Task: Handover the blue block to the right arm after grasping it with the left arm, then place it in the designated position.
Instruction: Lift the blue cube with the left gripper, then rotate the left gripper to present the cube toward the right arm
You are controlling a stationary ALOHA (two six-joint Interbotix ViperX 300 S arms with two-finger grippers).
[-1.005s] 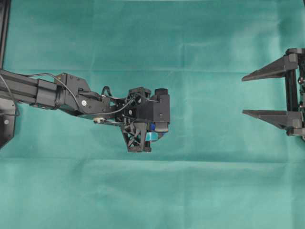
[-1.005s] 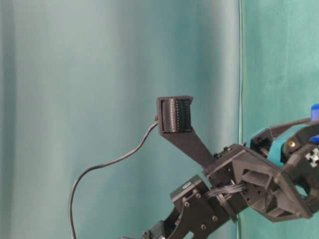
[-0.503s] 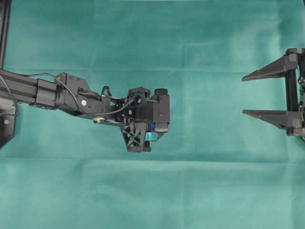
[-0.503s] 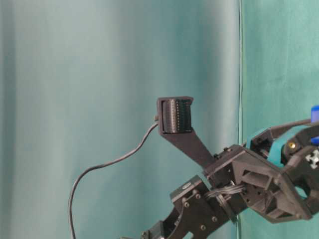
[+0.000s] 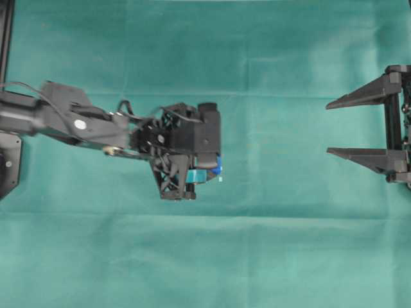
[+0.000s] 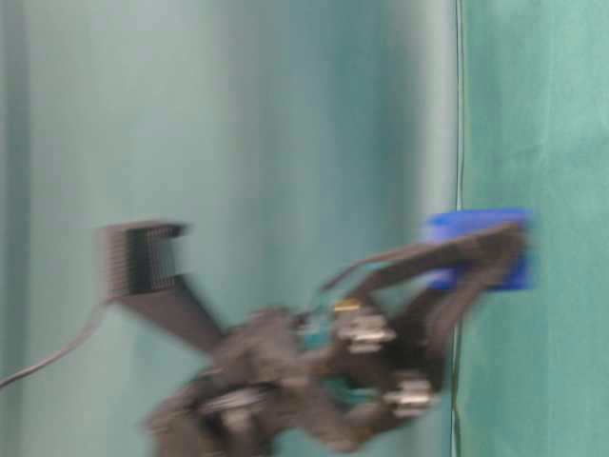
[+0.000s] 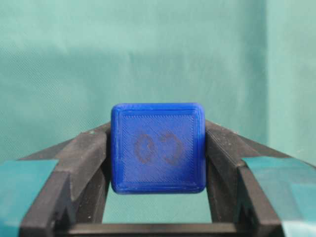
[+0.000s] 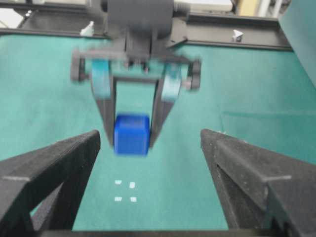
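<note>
Overhead: my left arm [image 5: 96,125] has pulled back left since a second ago; left jaws [image 5: 207,173] clenched on the blue block [image 5: 217,169]. Right jaws [image 5: 337,127] spread wide, unmoved at the right edge.
Table-level: blurred, block [image 6: 476,248] now higher.
Left wrist: block [image 7: 158,154] pinched between both fingers [image 7: 86,158].
Right wrist: block [image 8: 131,134] hangs above the designated position [image 8: 125,191] on the green bench [image 8: 237,98].

The left hand [image 6: 476,252] and blue block [image 6: 457,228] smear into blur at table level — outlines lost.
</note>
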